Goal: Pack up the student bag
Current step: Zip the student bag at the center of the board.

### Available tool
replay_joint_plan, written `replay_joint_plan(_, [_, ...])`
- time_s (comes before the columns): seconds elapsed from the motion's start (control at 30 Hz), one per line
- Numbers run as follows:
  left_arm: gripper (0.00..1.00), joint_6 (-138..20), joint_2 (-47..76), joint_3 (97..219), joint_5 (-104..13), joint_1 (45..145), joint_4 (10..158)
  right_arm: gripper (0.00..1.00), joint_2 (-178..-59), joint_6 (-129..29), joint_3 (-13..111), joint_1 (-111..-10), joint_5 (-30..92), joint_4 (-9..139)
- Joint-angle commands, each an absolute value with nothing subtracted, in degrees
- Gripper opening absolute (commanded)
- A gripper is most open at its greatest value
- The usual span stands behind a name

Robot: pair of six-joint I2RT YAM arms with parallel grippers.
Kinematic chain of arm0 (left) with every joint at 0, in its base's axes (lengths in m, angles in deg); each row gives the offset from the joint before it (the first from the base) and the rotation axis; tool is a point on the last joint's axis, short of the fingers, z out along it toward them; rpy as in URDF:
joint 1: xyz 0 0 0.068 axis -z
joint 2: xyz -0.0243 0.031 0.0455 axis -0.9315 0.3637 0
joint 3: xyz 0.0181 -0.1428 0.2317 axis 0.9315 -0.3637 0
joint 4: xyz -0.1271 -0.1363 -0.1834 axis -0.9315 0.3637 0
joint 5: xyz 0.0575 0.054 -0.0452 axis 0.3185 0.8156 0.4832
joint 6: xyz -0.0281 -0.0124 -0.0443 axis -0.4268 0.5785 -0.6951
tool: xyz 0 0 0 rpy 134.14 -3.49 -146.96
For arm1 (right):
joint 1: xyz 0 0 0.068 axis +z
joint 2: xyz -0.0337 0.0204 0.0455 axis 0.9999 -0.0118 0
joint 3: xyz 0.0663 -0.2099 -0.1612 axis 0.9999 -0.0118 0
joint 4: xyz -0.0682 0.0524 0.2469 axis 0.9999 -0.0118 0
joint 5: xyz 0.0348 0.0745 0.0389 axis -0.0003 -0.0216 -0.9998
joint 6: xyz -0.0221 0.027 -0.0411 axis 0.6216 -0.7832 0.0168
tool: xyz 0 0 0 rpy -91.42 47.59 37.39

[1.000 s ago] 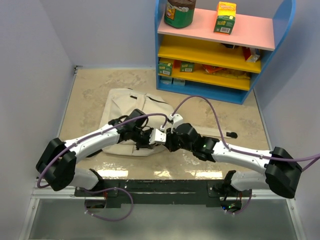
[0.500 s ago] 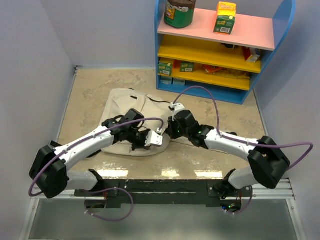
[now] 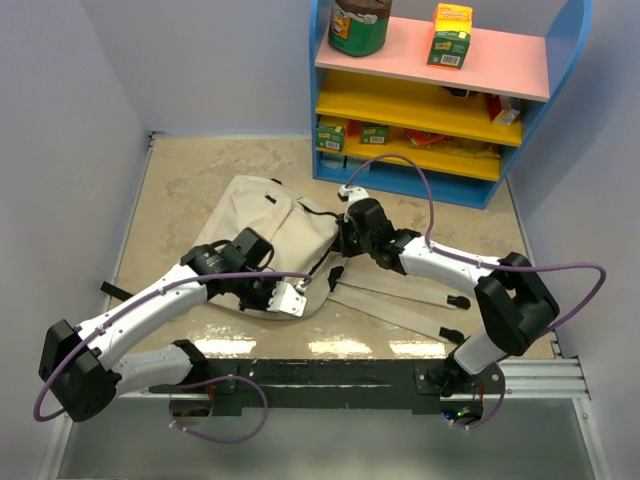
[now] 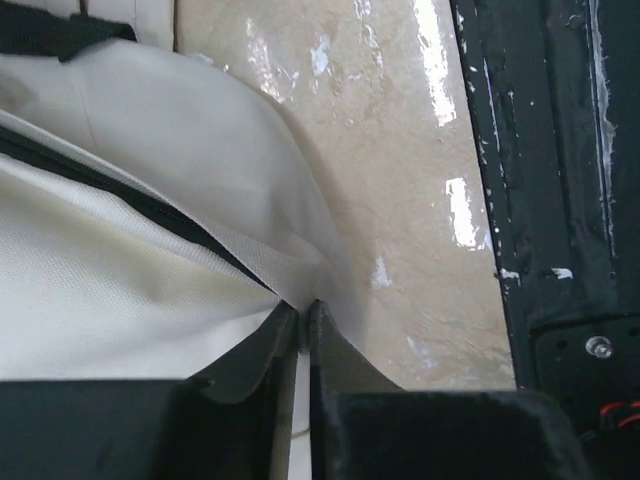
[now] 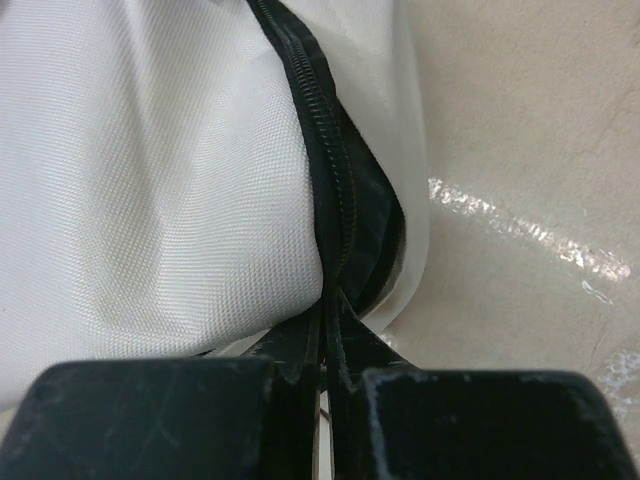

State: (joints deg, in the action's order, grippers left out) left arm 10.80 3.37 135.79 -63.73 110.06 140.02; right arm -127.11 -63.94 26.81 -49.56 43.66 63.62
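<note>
The student bag (image 3: pixel 262 225), a soft beige canvas backpack, lies flat in the middle of the table. Its long flat straps (image 3: pixel 395 305) trail to the right and end in black buckles (image 3: pixel 458 301). My left gripper (image 3: pixel 303 288) is shut on a fold of beige fabric at the bag's near right edge; the left wrist view shows the bag (image 4: pixel 130 300) pinched at the left gripper (image 4: pixel 303 312). My right gripper (image 3: pixel 343 238) is shut on the bag's right edge; in the right wrist view the right gripper (image 5: pixel 330 318) clamps the black zipper (image 5: pixel 335 200) of the bag (image 5: pixel 150 180).
A blue shelf unit (image 3: pixel 440 95) stands at the back right, holding a dark jar (image 3: pixel 358 25), a yellow-green carton (image 3: pixel 450 35) and small boxes on its lower shelves. Grey walls close in both sides. A black mounting rail (image 3: pixel 330 375) runs along the near edge.
The two grippers, close together a second ago, have drawn apart: the right one moved away toward the shelf, the left one toward the near edge. The bag shifted and its straps now show.
</note>
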Motion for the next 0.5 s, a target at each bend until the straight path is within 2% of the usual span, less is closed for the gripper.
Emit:
replay_joint_plan(0.0, [0.24,10.14,0.32,134.79,-58.99,110.42,145.71,0.00,-124.13,-62.26,28.22,-51.01,43.52,69.80])
replay_joint_plan(0.03, [0.39,9.00,-0.20,135.23,-58.54,110.51,144.31,0.00,-123.42,-62.52,27.51,-50.92,40.54,70.60])
replay_joint_plan(0.13, [0.55,3.99,-1.87,138.48,-59.32,110.42,138.77,0.00,-120.08,-63.84,24.17,-49.60,37.54,72.89])
replay_joint_plan(0.2, [0.60,-0.58,-1.97,141.11,-61.60,110.51,133.94,0.00,-118.15,-64.63,22.33,-48.72,36.65,73.50])
replay_joint_plan(0.33, [0.61,-10.94,3.46,145.25,-65.04,110.59,127.26,0.00,-115.78,-65.86,19.95,-47.84,35.94,74.21])
replay_joint_plan(0.43, [0.73,-17.62,7.51,145.60,-65.05,112.35,123.30,0.00,-114.46,-66.39,18.80,-47.93,36.29,74.21])
replay_joint_plan(0.47, [0.74,-18.52,8.48,145.60,-64.43,112.96,122.07,0.00,-114.19,-66.65,18.54,-47.93,36.29,74.12])
